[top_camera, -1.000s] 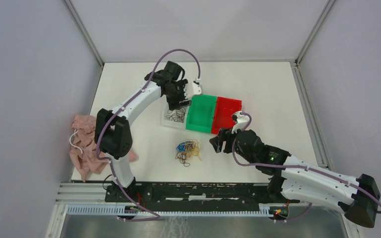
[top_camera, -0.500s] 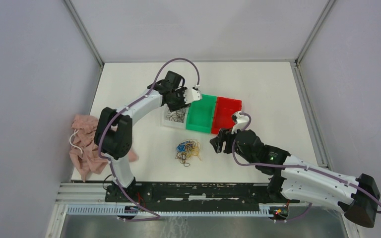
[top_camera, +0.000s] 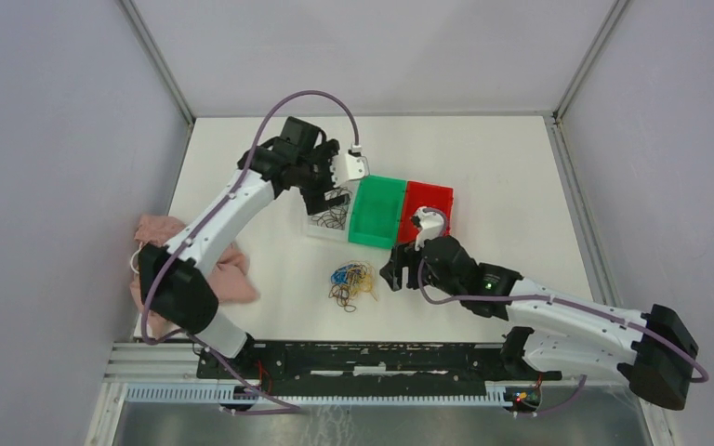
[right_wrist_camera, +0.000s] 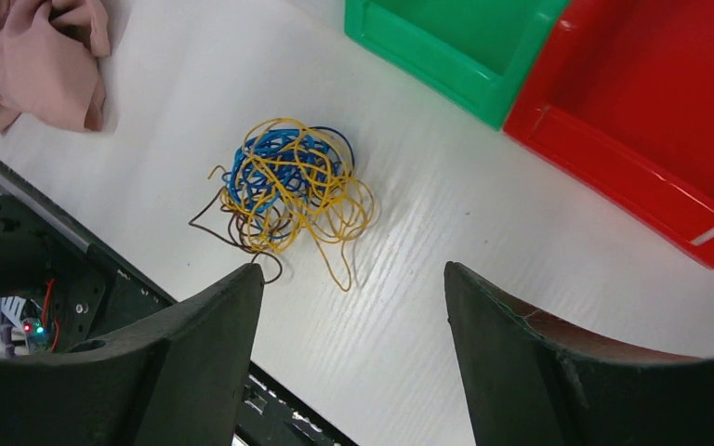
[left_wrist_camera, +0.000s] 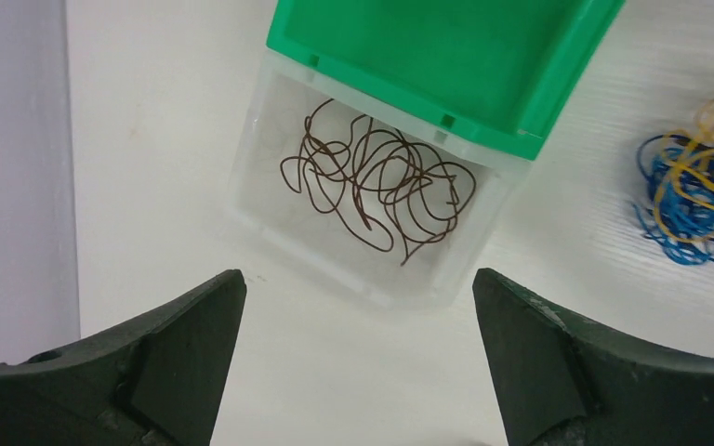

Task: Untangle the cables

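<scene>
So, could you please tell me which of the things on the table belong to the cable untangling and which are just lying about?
Belong to the job:
- tangle of yellow, blue and brown cables
- brown strands lying in the clear bin
- probably the empty green bin and red bin beside it

Just lying about:
- pink cloth, off to the left

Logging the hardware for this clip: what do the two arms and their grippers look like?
The left arm and right arm have white links and bulky black joint housings, with a thin purple hose running along each. The left gripper and right gripper each have two broad, curved matte-black fingers. A small green light glows near the right wrist.
</scene>
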Controlling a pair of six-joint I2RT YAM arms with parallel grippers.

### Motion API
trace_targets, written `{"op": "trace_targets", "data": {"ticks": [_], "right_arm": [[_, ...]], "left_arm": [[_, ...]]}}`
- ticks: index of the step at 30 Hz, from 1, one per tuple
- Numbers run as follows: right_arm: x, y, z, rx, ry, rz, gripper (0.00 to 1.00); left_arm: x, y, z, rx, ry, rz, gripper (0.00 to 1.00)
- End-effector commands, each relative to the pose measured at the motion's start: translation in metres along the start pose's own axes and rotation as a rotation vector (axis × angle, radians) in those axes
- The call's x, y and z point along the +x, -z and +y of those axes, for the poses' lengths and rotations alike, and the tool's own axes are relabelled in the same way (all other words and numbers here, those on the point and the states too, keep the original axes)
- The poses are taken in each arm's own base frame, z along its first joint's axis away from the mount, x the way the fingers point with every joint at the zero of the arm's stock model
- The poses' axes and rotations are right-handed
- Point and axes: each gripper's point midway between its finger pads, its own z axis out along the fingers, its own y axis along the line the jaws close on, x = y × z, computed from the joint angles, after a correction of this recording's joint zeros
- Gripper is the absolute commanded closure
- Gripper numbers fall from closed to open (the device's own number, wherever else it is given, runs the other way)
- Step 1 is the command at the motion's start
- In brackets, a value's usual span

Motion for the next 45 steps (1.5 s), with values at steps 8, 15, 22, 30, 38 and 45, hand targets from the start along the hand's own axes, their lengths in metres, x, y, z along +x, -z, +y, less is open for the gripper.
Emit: {"op": "trace_targets", "data": {"ticks": [8,15,22,30,38,45], "right_arm": [[-0.006,-0.048,0.05,-0.137,0.008,0.06,0.21],[0.012,-0.076,0.041,-0.065,-0.04,0.107,0.32],[0.014,-0.072,0.029,-0.024,-0.082,0.078,0.43],[0.016,-0.067,0.023,-0.014,-0.112,0.061,0.53],[0.017,-0.064,0.022,-0.017,-0.109,0.055,0.57],[0.016,-0.062,0.022,-0.023,-0.1,0.054,0.62]], "left_arm": [[0.009,0.067,-0.153,0.311,0.174,-0.182,0.03],[0.02,0.042,-0.188,0.288,0.119,-0.208,0.12],[0.02,0.01,-0.201,0.263,0.072,-0.188,0.21],[0.033,-0.014,-0.226,0.315,-0.004,-0.117,0.26],[0.036,-0.02,-0.208,0.227,-0.074,-0.064,0.46],[0.038,-0.01,-0.195,0.164,-0.089,-0.037,0.69]]}}
